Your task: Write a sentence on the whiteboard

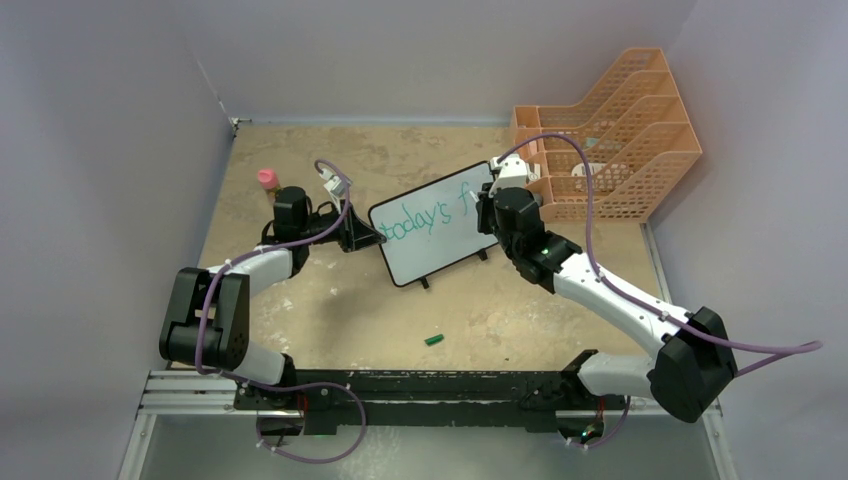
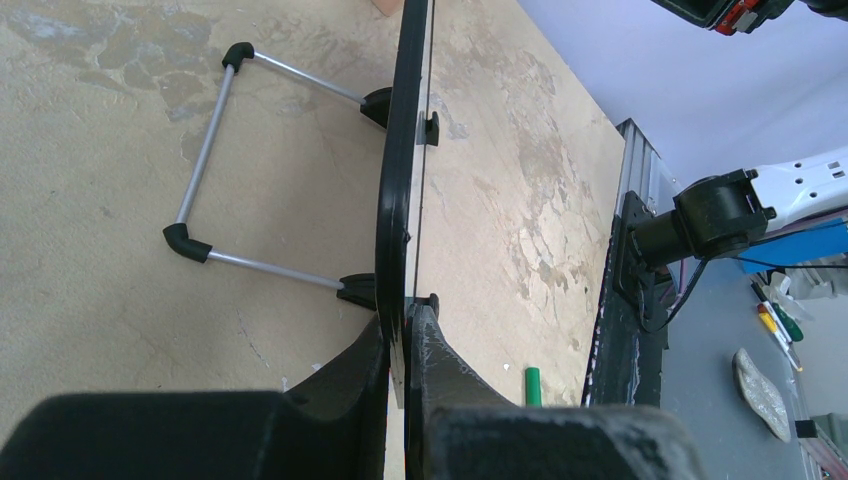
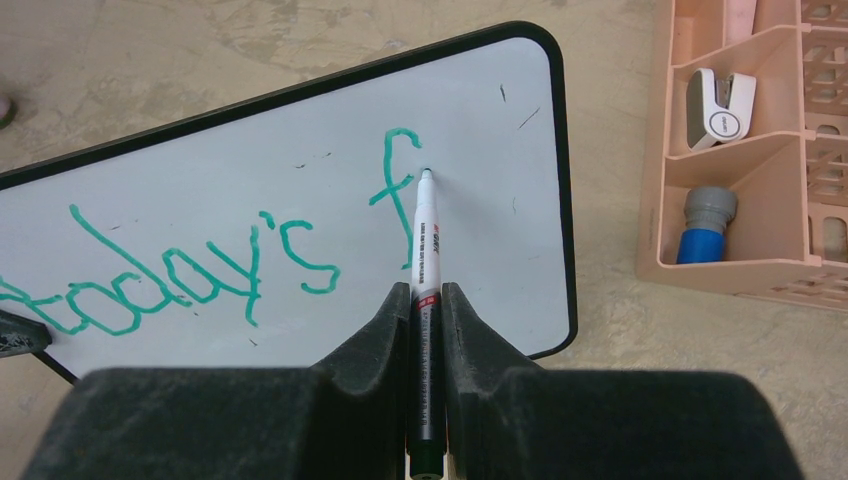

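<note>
The whiteboard (image 1: 440,225) stands tilted mid-table on two black feet, with "today's f" in green on it. My left gripper (image 1: 362,238) is shut on the board's left edge. In the left wrist view the board (image 2: 398,150) runs edge-on between the left gripper's (image 2: 408,318) jaws, its wire stand (image 2: 205,170) behind. My right gripper (image 1: 488,212) is shut on a white marker (image 3: 424,250), whose tip touches the whiteboard (image 3: 300,190) at the crossbar of the "f". The marker passes between the right gripper's (image 3: 427,292) jaws.
An orange mesh file rack (image 1: 612,135) stands at the back right; it (image 3: 745,140) holds a white stapler (image 3: 720,105) and a blue-grey object (image 3: 703,228). A green marker cap (image 1: 434,339) lies near the front. A pink-capped bottle (image 1: 267,181) stands behind the left arm.
</note>
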Controlling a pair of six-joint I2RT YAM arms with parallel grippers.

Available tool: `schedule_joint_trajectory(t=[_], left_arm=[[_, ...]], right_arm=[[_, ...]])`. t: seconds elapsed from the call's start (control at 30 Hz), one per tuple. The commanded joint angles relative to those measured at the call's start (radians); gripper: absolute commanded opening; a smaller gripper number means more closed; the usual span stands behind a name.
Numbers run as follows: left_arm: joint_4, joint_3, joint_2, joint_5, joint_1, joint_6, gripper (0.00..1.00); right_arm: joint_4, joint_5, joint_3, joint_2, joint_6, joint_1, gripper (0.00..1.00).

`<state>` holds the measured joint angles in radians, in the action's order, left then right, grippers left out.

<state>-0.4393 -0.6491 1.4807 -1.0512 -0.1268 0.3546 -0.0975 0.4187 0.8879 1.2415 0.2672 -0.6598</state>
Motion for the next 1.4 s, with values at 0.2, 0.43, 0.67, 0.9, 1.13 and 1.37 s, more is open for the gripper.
schedule_joint_trajectory(t=[0.2,0.43,0.67,0.9,1.13,1.37], left_arm=[[-0.013,-0.03,-0.025,0.013,0.001,-0.031,0.0],[-0.012,-0.03,-0.023,0.015,0.001,-0.032,0.0],[-0.012,-0.03,-0.024,0.014,0.001,-0.032,0.0],[-0.012,-0.03,-0.023,0.014,0.001,-0.032,0.0],[-0.011,-0.03,-0.025,0.014,0.001,-0.033,0.0],[-0.011,-0.03,-0.026,0.013,0.001,-0.033,0.0]], right_arm=[[0.0,-0.034,-0.006,-0.026,0.005,0.004,0.0],[0.009,-0.034,-0.022,-0.032,0.01,0.005,0.0],[0.013,-0.021,-0.037,-0.034,0.011,0.004,0.0],[0.014,0.002,-0.044,-0.034,0.007,0.004,0.0],[0.011,0.012,-0.035,-0.027,0.0,0.006,0.0],[0.012,0.025,-0.033,-0.027,-0.002,0.01,0.0]])
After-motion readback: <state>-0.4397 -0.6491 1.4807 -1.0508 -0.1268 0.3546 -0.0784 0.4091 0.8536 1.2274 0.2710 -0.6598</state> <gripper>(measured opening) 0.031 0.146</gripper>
